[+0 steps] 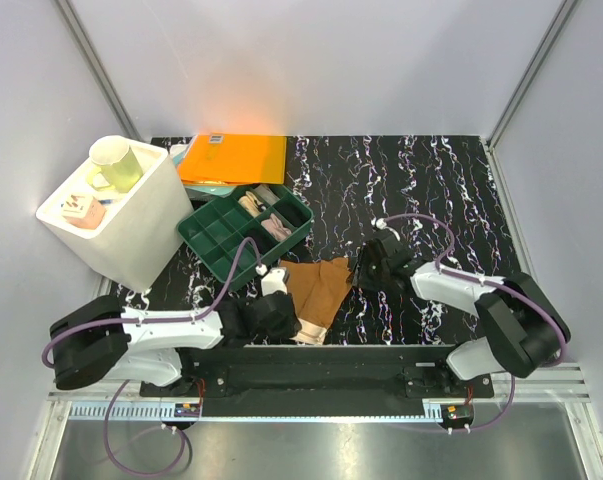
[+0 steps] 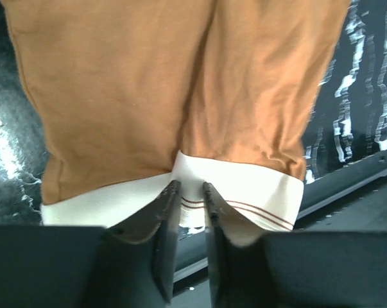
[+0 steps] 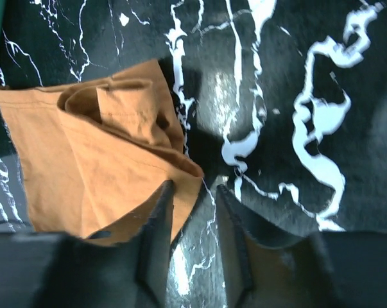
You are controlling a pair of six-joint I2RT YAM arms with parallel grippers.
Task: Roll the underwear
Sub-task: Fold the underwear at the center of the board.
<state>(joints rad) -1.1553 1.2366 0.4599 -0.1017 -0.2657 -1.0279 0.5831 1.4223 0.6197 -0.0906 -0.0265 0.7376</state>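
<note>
Inspection of desk (image 1: 421, 180): found brown underwear (image 1: 321, 285) just in from the middle of the near edge, between the two arms. Lies mostly flat, with pale waistband (image 1: 311, 328) turned toward the near edge and legs pointing toward the far edge.

Found left gripper (image 1: 289, 318) low over the desk at the waistband end. Checked from the left wrist view: fingers (image 2: 164, 218) drawn close together on the waistband, pale cloth with two thin brown stripes lying between them, brown cloth puckered just above the fingertips. Recorded as closing on the brown underwear.

Found right gripper (image 1: 363, 268) at the opposite end, at the leg hem nearer the right edge. Checked from the right wrist view: fingers (image 3: 158, 224) standing partly apart, straddling the corner of a folded-over leg hem, with marbled desk surface showing in the gap beside the cloth. Recorded as released, jaws around the hem corner. Cannot tell whether the left finger presses on the cloth or only covers it.

Noted green tray (image 1: 219, 238) toward the far left of the underwear and apart from it, with pale rolled cloth items in the compartments at its far end. Noted orange folder (image 1: 236, 158) at the far edge, behind the tray. Noted white bin (image 1: 141, 225) at the left edge, just beside the tray, with green mug (image 1: 116, 165) inside.
</note>
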